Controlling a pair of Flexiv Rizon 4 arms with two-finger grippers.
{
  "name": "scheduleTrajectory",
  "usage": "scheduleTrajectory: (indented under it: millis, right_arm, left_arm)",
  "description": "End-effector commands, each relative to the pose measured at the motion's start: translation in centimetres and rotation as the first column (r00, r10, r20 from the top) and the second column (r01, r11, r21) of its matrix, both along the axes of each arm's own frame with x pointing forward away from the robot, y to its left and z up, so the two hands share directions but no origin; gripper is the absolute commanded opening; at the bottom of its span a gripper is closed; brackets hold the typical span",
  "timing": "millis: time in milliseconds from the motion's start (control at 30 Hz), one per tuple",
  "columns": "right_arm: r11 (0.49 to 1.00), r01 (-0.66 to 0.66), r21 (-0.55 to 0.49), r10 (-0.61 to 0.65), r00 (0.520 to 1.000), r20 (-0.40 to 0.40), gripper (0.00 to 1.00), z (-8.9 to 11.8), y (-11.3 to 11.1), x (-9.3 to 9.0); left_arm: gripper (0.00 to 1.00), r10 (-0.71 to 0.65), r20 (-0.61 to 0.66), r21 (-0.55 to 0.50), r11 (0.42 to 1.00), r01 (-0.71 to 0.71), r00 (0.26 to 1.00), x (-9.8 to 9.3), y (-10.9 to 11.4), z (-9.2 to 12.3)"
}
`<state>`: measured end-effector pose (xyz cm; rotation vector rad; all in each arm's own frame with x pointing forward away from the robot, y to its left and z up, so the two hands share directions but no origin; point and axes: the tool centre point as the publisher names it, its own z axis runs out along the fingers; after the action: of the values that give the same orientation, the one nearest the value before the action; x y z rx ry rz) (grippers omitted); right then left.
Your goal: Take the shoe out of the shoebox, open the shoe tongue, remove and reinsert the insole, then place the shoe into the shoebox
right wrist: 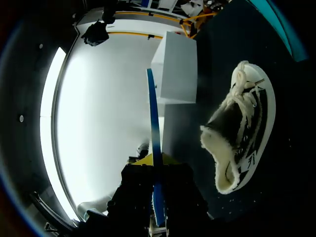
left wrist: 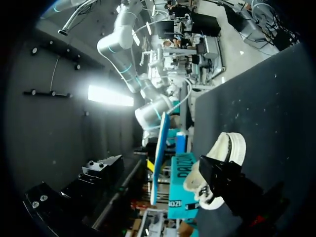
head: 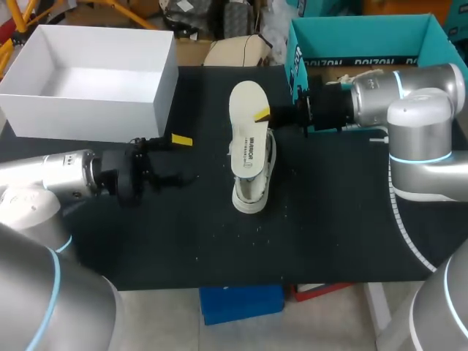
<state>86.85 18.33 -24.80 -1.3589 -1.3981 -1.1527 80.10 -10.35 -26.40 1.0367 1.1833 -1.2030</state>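
Item, 10 o'clock on the table: white box [head: 88, 110], open-topped, nothing seen inside; taken to be the shoebox. Item, 9 o'clock: left gripper [head: 181, 159], fingers spread, nothing between them, held well above the black mat [head: 329, 219] just in front of the white box and apart from the shoe. Item, centre: shoe [head: 252, 191], pale with a fleecy collar, out of the box and resting on the mat; in the right wrist view the shoe [right wrist: 242, 128] lies ahead of and beside that gripper, laces showing. Item, above the shoe: insole [head: 247, 124], white, out of the shoe, its near end over the shoe's opening and its far end toward 12 o'clock. Item, just past centre toward 1 o'clock: right gripper [head: 263, 115], pinching the insole at its edge; the wrist view shows the insole [right wrist: 152, 113] edge-on between the yellow tips. Item, 2 o'clock: teal box [head: 365, 36], standing open. Step in hand, by judgement: insole removed, reinsertion pending. Next move calls for moving the left gripper right to the insole's left edge, with the right gripper holding the insole still.
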Motion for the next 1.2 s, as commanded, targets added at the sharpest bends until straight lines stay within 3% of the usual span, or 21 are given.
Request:
scheduleTrajectory:
  millis: [33,733,800,967,1200]
  right_arm:
    - [1.000,0.002,-0.001,-0.002,1.000,0.000,0.00,0.0,0.1,0.0]
    - [1.000,0.002,-0.001,-0.002,1.000,0.000,0.00,0.0,0.1,0.0]
    - [1.000,0.002,-0.001,-0.002,1.000,0.000,0.00,0.0,0.1,0.0]
    - [1.000,0.002,-0.001,-0.002,1.000,0.000,0.00,0.0,0.1,0.0]
    - [1.000,0.002,-0.001,-0.002,1.000,0.000,0.00,0.0,0.1,0.0]
  left_arm:
    - [1.00,-0.002,0.003,0.025,1.000,0.002,1.000,0.9,-0.9,0.0]
    - [0.99,-0.040,0.063,0.015,0.999,0.039,0.997,4.3,-6.4,0.7]
    - [0.79,-0.053,0.070,0.023,0.998,0.052,0.996,4.4,-7.0,0.8]
    - [0.49,-0.073,0.088,0.044,0.997,0.069,0.993,4.8,-8.3,0.8]
    - [0.44,-0.104,0.112,0.051,0.994,0.099,0.988,5.2,-10.1,1.5]
